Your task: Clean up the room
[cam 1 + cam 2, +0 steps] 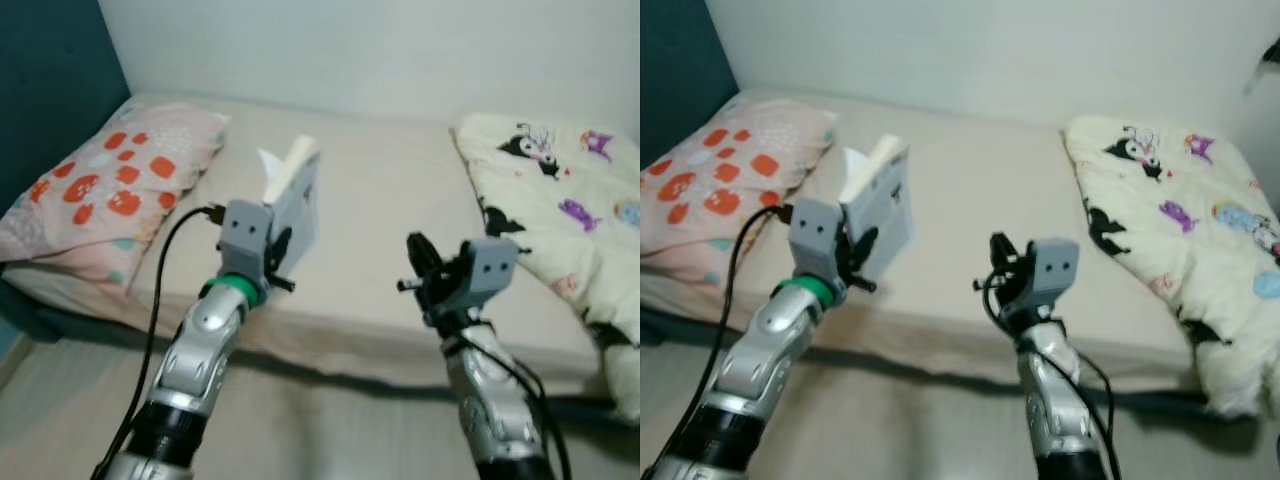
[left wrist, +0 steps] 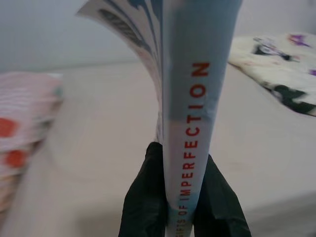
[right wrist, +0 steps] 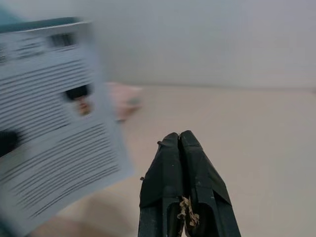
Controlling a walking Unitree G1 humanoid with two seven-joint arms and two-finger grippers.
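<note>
Over bed (image 1: 400,230); book (image 1: 296,205) in left tool (image 1: 275,250)

A home bedroom: a bed (image 1: 400,200) stands against a pale wall (image 1: 400,50), a patterned pillow (image 1: 110,190) at its left end, a cartoon-print quilt (image 1: 560,190) bunched at its right edge.

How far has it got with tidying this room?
Done so far: the book is off the bed, pinched at its spine by the left hand and held upright. The right hand is shut and empty. Left to do: put the book away, and perhaps straighten the rumpled cartoon blanket. The pillow looks in place.
</note>
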